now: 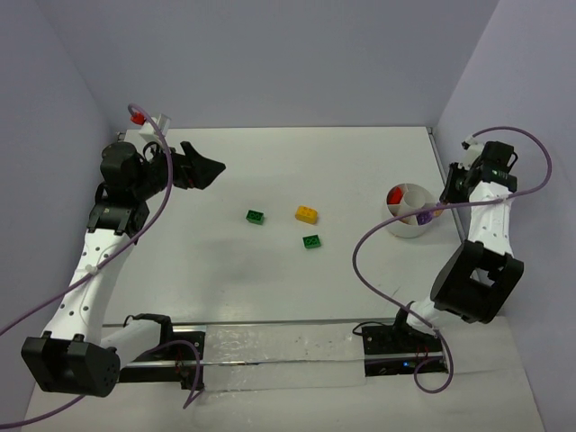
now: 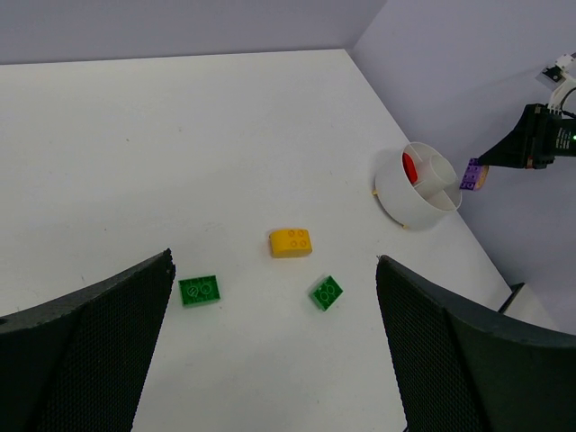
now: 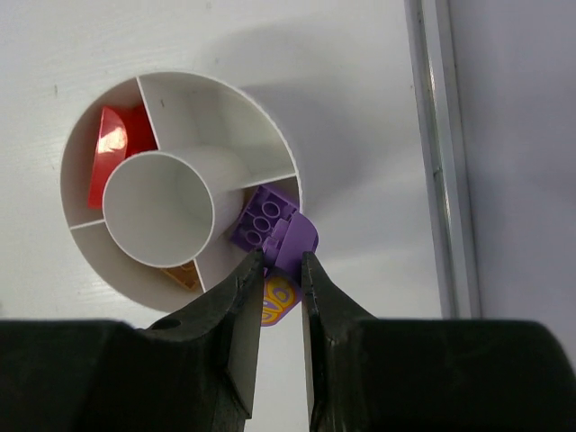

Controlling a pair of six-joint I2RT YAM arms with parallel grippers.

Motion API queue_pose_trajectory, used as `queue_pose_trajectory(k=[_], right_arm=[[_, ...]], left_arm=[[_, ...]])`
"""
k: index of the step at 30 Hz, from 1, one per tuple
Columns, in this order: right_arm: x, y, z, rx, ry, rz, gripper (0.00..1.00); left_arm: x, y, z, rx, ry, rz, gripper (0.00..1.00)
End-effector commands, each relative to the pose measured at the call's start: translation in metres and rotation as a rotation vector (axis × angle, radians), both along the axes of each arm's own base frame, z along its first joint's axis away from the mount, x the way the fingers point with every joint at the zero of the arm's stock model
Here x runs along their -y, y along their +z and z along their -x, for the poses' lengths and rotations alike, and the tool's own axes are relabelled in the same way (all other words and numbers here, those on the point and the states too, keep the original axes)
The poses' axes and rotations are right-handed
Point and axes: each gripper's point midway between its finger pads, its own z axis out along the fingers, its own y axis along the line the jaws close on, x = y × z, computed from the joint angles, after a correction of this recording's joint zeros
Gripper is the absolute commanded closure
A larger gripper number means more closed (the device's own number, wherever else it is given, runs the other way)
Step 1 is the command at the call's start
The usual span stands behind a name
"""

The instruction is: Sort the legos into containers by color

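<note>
The white round cup (image 1: 407,225) (image 2: 396,193) (image 3: 180,85) stands at the table's right side. My right gripper (image 3: 282,256) (image 1: 436,211) is shut on the purple brick (image 3: 270,225) (image 1: 423,216) (image 2: 471,174), which hangs over the cup's right rim. A red brick (image 3: 112,153) (image 1: 395,195) (image 2: 410,167) lies in one wedge, an orange-brown one (image 3: 184,274) in another. Two green bricks (image 1: 256,216) (image 1: 311,241) (image 2: 199,291) (image 2: 326,292) and a yellow brick (image 1: 306,214) (image 2: 291,243) lie mid-table. My left gripper (image 1: 211,171) (image 2: 274,261) hovers open at the far left, empty.
The enclosure's right wall and a metal strip (image 3: 436,153) run right behind the cup. The back wall (image 1: 288,63) closes the far side. Purple cables (image 1: 378,243) loop from both arms over the table's sides.
</note>
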Motion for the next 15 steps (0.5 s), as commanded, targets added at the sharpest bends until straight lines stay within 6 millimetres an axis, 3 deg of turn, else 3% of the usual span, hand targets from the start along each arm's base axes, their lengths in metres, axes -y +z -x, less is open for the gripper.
queue_pose_trajectory(k=[1,8,15], right_arm=[[0.007,0.017,-0.021,0.075,-0.032,-0.018,1.0],[0.006,0.002,-0.032,0.052,-0.053,-0.079,1.0],[0.002,-0.01,-0.034,0.018,-0.047,-0.118,0.86]], left_arm=[[0.0,0.004,-0.003,0.036,0.003,-0.007,0.01],[0.0,0.002,-0.005,0.032,0.005,-0.01,0.01],[0.0,0.0,-0.006,0.025,0.006,-0.01,0.01]])
